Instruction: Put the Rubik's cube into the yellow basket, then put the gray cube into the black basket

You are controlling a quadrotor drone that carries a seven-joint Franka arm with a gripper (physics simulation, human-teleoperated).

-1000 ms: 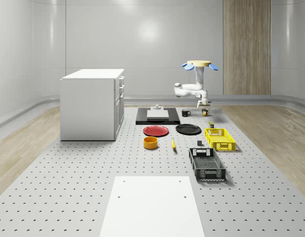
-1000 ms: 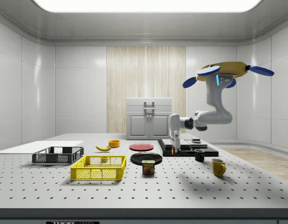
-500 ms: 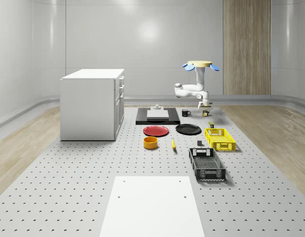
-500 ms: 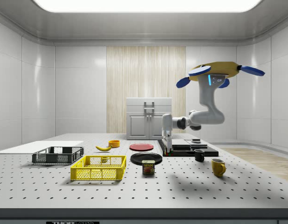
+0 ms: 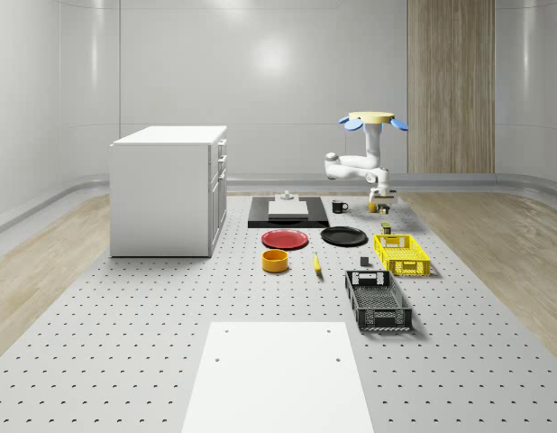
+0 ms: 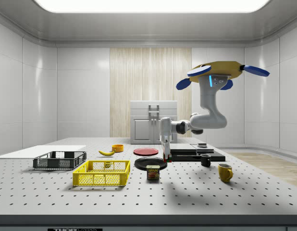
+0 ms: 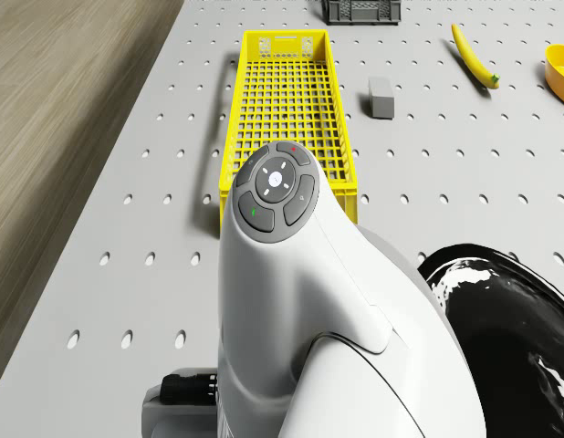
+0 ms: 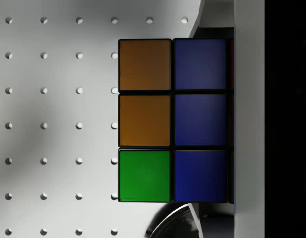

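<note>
The drone hovers above the back of the table, beside the black plate. Its arm reaches down, and the gripper hangs low over the plate's edge, shut on the Rubik's cube, whose orange, green and blue tiles show in the wrist view. A dark finger presses against one side of the cube. The long yellow basket lies just beyond the arm's wrist. The gray cube rests on the table beside that basket. The black basket stands further on, towards the table's front.
A Spam can, a black mug and a yellow mug stand near the gripper. A banana, an orange bowl and a red plate lie mid-table. A white cabinet stands at the whole-scene view's left.
The drone and arm have shifted towards the side view's left, carrying the Rubik's cube from near the black tray to over the black plate's edge, closer to the yellow basket.
</note>
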